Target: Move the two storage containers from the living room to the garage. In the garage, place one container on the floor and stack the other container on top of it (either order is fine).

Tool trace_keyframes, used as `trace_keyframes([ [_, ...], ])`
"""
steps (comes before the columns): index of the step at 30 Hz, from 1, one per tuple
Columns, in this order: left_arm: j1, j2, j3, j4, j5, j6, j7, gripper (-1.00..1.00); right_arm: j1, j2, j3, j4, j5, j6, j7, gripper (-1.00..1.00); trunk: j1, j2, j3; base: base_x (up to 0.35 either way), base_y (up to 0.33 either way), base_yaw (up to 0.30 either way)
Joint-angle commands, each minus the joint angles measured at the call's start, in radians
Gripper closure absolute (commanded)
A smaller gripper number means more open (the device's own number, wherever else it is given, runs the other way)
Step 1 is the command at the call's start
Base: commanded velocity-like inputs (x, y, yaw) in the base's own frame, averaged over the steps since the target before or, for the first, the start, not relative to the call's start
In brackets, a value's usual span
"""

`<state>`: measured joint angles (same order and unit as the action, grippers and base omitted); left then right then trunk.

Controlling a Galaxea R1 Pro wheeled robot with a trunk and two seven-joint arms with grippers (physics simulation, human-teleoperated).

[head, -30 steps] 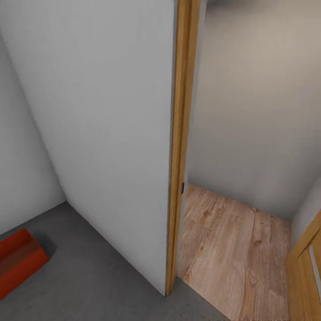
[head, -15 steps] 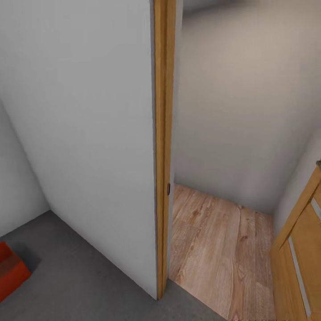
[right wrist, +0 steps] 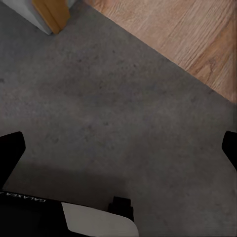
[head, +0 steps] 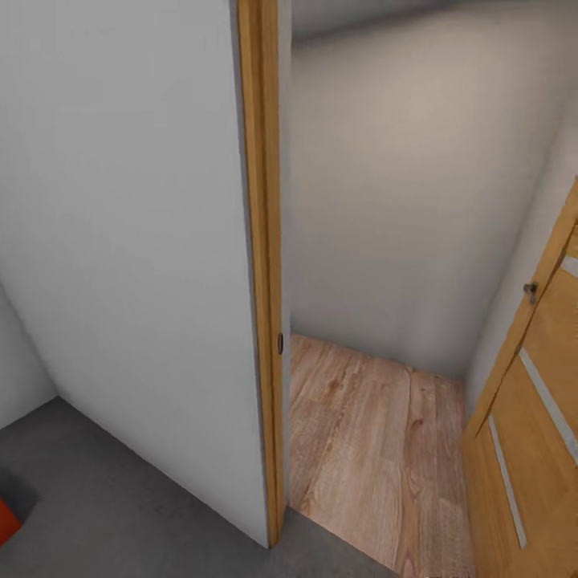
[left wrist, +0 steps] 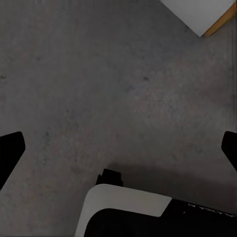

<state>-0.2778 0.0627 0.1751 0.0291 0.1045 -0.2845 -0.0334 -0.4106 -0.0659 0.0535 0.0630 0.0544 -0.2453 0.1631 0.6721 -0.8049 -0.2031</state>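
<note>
My left gripper [left wrist: 118,148] shows two flat black fingertips [left wrist: 9,150] and a black body capped by a rounded white panel with faint small lettering. My right gripper [right wrist: 118,148] matches: black fingertips [right wrist: 10,148], a white panel, tiny white "GALAXEA" print.

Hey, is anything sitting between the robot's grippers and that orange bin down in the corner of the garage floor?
Nothing visible does. The storage container shows as a sliver at the head view's lower left edge, on bare concrete floor. Both wrist views show the same bare concrete under the open left gripper and right gripper.
</note>
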Motion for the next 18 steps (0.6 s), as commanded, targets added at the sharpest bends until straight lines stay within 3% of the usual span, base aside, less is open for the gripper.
trace_keyframes([
  [1,-0.001,0.0,0.0,0.003,0.01,-0.005,-0.003,-1.0,-0.002,0.0,0.005,0.004,0.005,-0.008,0.0,-1.0,0.0,-0.001,0.0,0.0,0.0,-0.178],
  [8,-0.001,-0.001,0.0,0.003,0.01,-0.005,-0.004,-1.0,-0.002,0.0,0.005,0.004,0.005,-0.008,0.0,-1.0,0.0,-0.001,0.008,0.0,0.0,-0.189],
  [18,-0.001,-0.001,0.0,0.003,0.011,-0.005,-0.003,-1.0,-0.002,0.0,0.005,0.004,0.005,-0.008,0.0,-1.0,0.0,-0.001,0.01,0.0,0.0,-0.274],
])
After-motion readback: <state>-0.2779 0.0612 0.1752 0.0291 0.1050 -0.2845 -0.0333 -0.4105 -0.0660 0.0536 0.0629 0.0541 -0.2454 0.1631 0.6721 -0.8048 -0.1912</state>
